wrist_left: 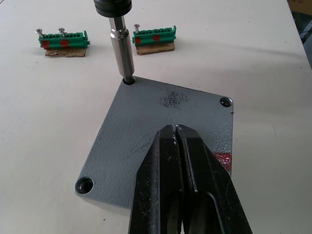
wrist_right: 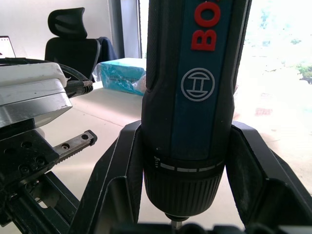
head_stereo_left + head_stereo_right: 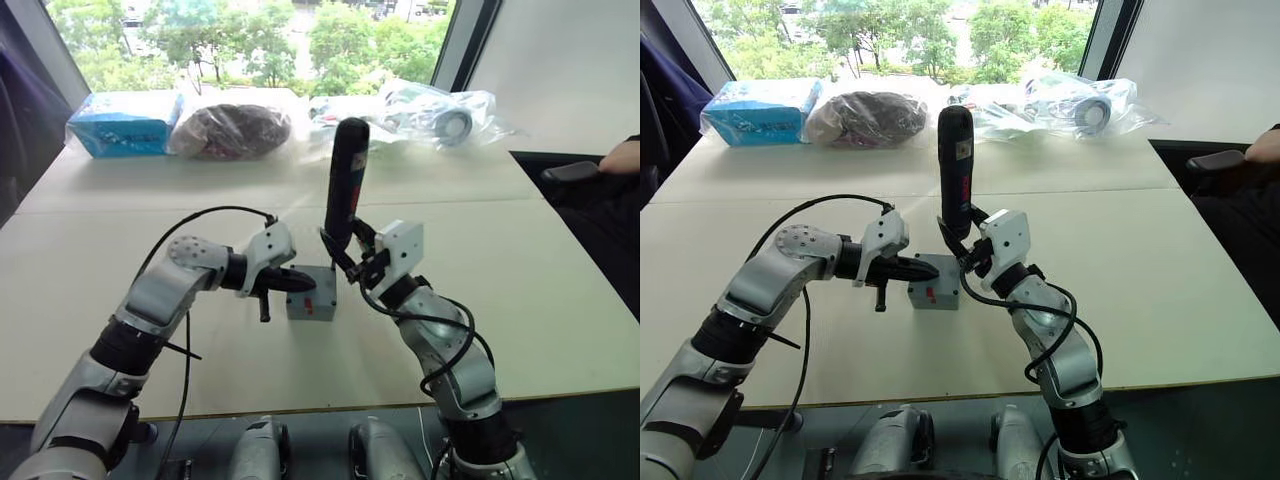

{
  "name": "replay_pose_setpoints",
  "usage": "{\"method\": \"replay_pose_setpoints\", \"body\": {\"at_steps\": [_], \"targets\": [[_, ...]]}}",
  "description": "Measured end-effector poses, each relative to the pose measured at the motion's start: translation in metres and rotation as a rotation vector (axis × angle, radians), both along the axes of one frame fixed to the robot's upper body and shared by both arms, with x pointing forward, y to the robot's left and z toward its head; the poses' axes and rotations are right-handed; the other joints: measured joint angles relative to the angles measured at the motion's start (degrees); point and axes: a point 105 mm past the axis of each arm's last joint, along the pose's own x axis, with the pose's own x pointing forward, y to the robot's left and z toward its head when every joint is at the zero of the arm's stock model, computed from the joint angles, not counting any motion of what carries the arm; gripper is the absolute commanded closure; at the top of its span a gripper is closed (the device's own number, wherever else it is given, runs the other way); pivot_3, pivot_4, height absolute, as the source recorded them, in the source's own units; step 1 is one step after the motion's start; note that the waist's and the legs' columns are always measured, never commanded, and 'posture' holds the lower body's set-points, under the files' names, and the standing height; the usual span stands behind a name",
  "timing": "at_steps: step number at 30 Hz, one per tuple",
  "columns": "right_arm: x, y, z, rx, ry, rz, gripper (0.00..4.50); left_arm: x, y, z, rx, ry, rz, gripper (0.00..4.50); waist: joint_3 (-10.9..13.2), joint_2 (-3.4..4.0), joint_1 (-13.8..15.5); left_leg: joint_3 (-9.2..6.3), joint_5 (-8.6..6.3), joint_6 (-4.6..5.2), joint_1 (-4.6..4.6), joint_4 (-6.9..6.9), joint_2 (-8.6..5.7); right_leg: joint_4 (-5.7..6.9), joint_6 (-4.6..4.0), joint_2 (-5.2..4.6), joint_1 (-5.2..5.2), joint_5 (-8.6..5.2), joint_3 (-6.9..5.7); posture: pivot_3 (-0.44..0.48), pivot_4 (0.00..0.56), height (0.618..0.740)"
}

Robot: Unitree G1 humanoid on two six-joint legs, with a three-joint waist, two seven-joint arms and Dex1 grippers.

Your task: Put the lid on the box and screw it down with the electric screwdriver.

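Left fingers (image 1: 181, 161) together atop the lid (image 1: 146, 131); right fingers (image 2: 122, 165) clamped around the electric screwdriver (image 3: 345, 180); box visible.

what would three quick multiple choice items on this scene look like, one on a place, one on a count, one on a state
1. Where is the bit of the electric screwdriver?
A. in a corner hole of the lid
B. on the bare table
C. in a green part

2. How many green terminal blocks lie on the table?
A. one
B. two
C. four

3. How is the left pincer?
A. wide open
B. shut, resting on the lid
C. shut on the screwdriver

Answers:
1. A, the bit sits in a corner hole of the lid.
2. B, two green terminal blocks show.
3. B, the left pincer has its fingers together on the lid.
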Motion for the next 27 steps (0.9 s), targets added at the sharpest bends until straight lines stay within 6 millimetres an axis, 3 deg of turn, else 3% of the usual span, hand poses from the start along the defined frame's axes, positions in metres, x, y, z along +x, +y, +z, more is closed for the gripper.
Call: {"method": "replay_pose_setpoints", "body": {"at_steps": [16,27], "targets": [[0.0033,-0.0034,-0.0064,0.021,0.064,-0.018,2.68,-0.0008,0.0005,-0.0052,0.006,0.009,0.008,4.5,-0.5,-0.23,0.0,-0.02,-0.09,0.04,0.76,-0.27,0.12,-0.1,-0.38,-0.12,0.62,-0.35,-0.01,0.0,0.15,0.74],[0.0035,-0.0034,-0.0068,0.021,0.065,-0.019,2.68,-0.0005,0.0006,-0.0057,0.011,0.007,0.009,4.5,-0.6,-0.28,0.0,-0.03,-0.11,0.04,0.79,-0.33,0.12,-0.12,-0.44,-0.34,0.51,-0.41,-0.02,0.0,0.15,0.74]]}}
